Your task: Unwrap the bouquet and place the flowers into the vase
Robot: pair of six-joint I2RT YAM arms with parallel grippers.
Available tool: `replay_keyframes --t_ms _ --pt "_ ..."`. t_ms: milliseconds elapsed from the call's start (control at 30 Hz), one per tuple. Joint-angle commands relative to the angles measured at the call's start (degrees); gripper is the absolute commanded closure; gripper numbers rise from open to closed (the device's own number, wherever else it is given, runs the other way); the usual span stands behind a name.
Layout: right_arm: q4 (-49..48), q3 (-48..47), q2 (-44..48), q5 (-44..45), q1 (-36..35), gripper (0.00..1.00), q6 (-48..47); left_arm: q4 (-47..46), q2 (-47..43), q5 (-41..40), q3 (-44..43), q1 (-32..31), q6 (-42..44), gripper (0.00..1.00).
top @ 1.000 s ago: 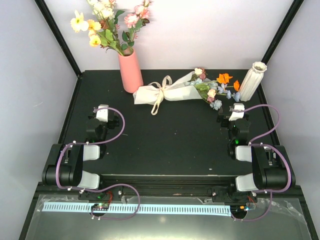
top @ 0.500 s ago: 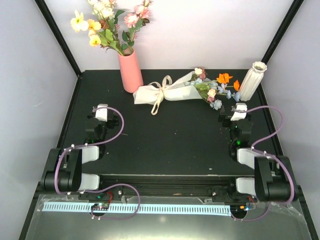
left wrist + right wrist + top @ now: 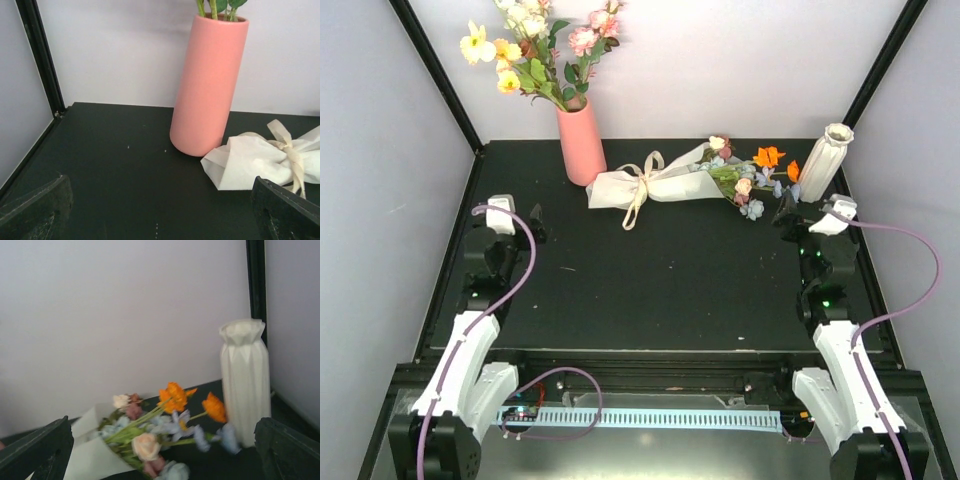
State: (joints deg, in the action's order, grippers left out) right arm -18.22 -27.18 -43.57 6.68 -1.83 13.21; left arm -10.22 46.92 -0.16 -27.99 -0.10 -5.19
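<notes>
Lying tied: bouquet (image 3: 665, 183) | right tool (image 3: 790, 213) released, near its blooms | left tool (image 3: 532, 218) released, facing its paper end

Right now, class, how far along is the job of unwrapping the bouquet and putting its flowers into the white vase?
Done: nothing yet. The bouquet lies wrapped, its paper tied with the ribbon.
In hand: nothing. The left hand and right hand are both open and empty, the right one facing the flowers.
Left: untie, unwrap, then stand the flowers in the white vase, which has no stems in it.
</notes>
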Motion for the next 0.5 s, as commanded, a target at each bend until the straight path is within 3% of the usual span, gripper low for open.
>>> replay_keyframes --t_ms 0,67,100,200,300,367,467 --pt "10.6 -0.2 2.8 -1.4 0.2 0.0 20.9 14.0 -6.2 -2.8 -4.3 -0.2 -7.6 0.01" --pt "7.2 1.6 2.8 -5.3 0.3 0.0 23.1 22.9 -8.0 -6.9 -5.9 -0.2 -18.5 0.01" --pt "6.3 1.5 2.2 -8.0 0.2 0.0 23.5 24.1 -8.6 -4.5 -6.5 -0.1 -19.2 0.01" --pt "7.7 -1.6 -1.6 -15.7 0.3 0.0 23.6 26.8 -8.9 8.4 -7.9 -0.1 -12.7 0.01" --pt "13.7 -7.1 -7.0 -21.3 -0.1 0.0 24.9 33.9 -7.6 8.0 -9.7 -0.1 -10.0 0.01" --pt "17.7 -10.0 -9.5 -21.9 -1.5 0.0 24.8 37.5 -6.8 7.7 -10.5 -0.2 -9.4 0.01" --pt "22.4 -13.3 -11.2 -17.7 -6.2 0.0 23.4 37.1 -6.7 16.3 -9.9 -0.2 -11.9 0.01"
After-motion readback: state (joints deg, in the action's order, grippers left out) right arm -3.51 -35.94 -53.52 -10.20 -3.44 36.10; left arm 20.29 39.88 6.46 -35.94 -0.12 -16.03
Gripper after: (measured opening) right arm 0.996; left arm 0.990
